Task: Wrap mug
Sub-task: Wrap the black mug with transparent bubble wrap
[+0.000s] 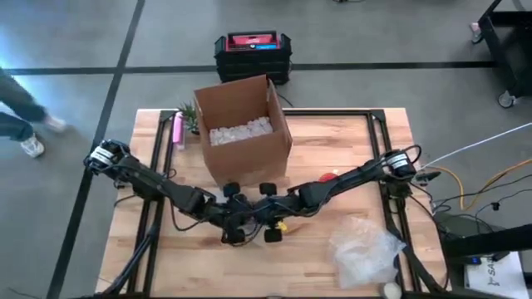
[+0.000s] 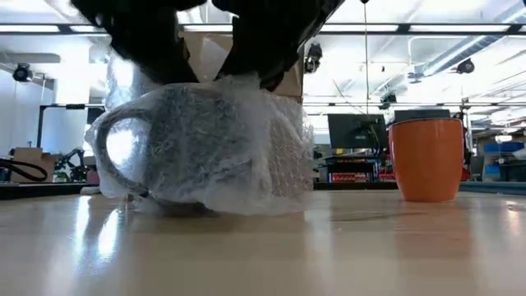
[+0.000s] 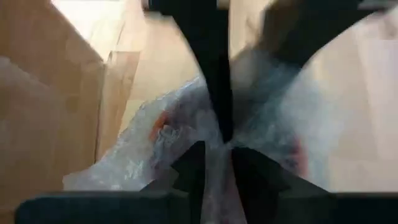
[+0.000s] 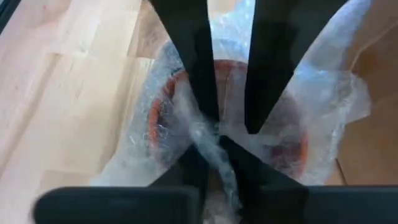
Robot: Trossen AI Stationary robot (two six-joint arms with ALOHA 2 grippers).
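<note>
My two grippers meet over the mug (image 2: 193,144), just in front of the cardboard box (image 1: 243,124) near the middle of the table (image 1: 349,158). The mug stands upright on the wood, long axis vertical, rim up. In the low view its handle (image 2: 111,152) sticks out to the picture's left. Bubble wrap (image 2: 246,148) is draped all over it.

Left gripper (image 3: 216,158) comes down from above, fingers nearly pressed together, pinching a gathered fold of bubble wrap over the rim. Right gripper (image 4: 214,155) is right opposite, fingers likewise squeezed on a twist of the wrap above the mug's open mouth.

A second orange mug (image 2: 426,158) stands bare and upright, apart on the table. A loose heap of wrap (image 1: 366,249) lies near the table's right front corner. A pink bottle (image 1: 177,130) stands beside the box.
</note>
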